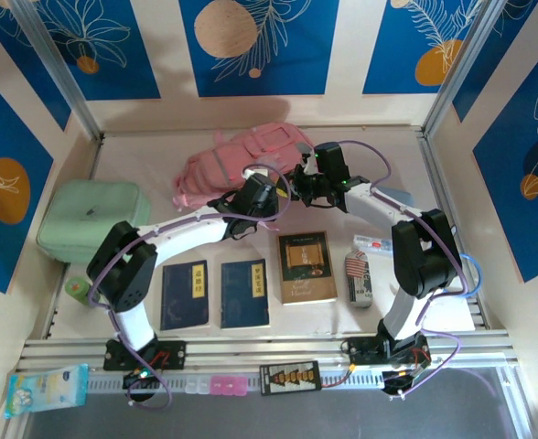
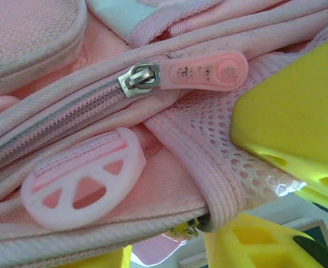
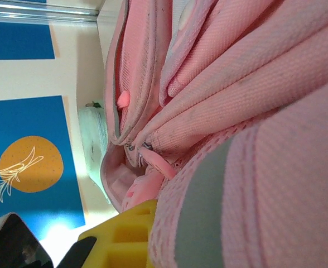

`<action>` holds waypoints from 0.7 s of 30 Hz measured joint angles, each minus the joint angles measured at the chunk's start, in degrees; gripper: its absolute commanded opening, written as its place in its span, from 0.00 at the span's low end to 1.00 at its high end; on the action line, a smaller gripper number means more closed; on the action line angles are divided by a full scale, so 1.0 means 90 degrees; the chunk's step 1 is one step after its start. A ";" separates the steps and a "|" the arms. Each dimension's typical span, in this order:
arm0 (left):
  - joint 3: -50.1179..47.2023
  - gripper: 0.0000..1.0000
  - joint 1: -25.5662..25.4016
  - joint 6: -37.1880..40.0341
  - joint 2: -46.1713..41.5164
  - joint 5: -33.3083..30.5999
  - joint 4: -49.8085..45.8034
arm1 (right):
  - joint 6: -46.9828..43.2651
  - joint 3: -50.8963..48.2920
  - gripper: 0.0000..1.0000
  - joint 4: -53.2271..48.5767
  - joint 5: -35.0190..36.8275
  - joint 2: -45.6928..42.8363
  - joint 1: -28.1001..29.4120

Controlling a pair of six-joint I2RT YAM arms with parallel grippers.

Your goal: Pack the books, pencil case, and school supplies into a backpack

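The pink backpack (image 1: 237,160) lies at the back of the table. Both grippers are at its near right edge. My left gripper (image 1: 262,197) is open, its yellow fingers (image 2: 247,245) apart under the backpack's piped rim (image 2: 125,231), just below a pink zipper pull (image 2: 206,71). My right gripper (image 1: 298,178) is shut on the backpack's mesh side panel (image 3: 208,184), with one yellow finger (image 3: 125,234) showing and the other hidden behind the fabric. Two blue books (image 1: 184,295) (image 1: 244,293) and a brown one (image 1: 306,266) lie in a row in front. The pale pencil case (image 1: 399,196) peeks out behind the right arm.
School supplies lie right of the books: a flag-print pack (image 1: 357,266), a grey-white oblong (image 1: 361,291) and a white card (image 1: 377,243). A mint-green case (image 1: 93,219) sits at the left with a small green cylinder (image 1: 77,290) below it. A blue tissue pack (image 1: 48,388) lies on the front rail.
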 measured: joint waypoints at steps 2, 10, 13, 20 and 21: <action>0.0000 0.36 0.0000 -0.0024 0.0000 -0.0024 0.0015 | 0.0000 0.0000 0.01 0.0002 0.0000 0.0000 0.0000; -0.0002 0.25 0.0000 -0.0112 -0.0002 -0.0168 0.0090 | 0.0024 0.0000 0.00 0.0046 0.0002 0.0000 0.0002; -0.0066 0.21 0.0000 -0.0124 -0.0024 -0.0189 0.0226 | 0.0041 0.0000 0.01 0.0073 0.0002 0.0000 0.0005; -0.0236 0.10 0.0000 -0.0141 -0.0141 -0.0243 0.0391 | 0.0041 0.0000 0.00 0.0073 0.0002 0.0000 0.0019; -0.0262 0.07 0.0000 -0.0146 -0.0172 -0.0253 0.0396 | 0.0041 0.0000 0.00 0.0073 0.0002 0.0000 0.0022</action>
